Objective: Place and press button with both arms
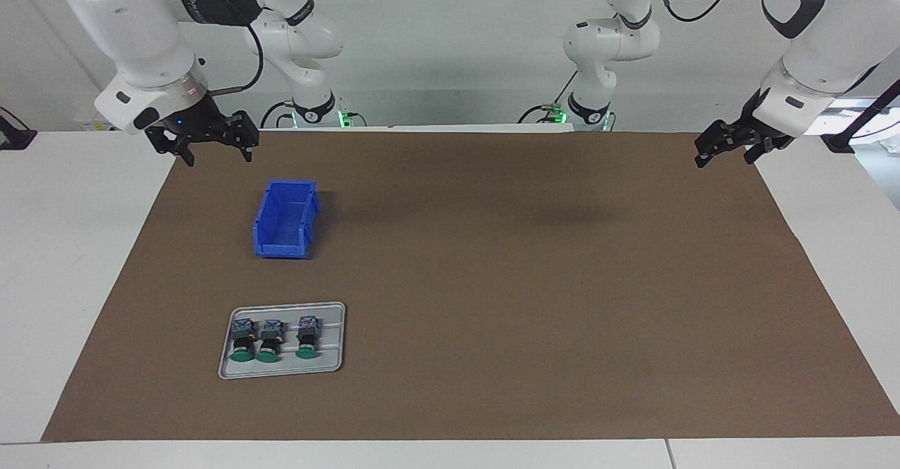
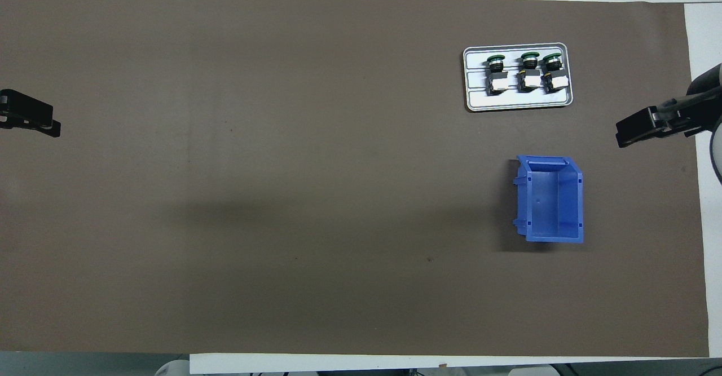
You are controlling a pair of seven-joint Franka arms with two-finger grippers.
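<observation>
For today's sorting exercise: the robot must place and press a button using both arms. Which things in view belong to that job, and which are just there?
Job: three green-capped buttons, grey tray, left claw, right claw.
Just there, perhaps: blue bin, brown mat.

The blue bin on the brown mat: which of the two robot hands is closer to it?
Right. The right gripper hangs open over the mat's edge beside the blue bin, at its own end. The left gripper, also open, waits at the table's left-arm end.
</observation>
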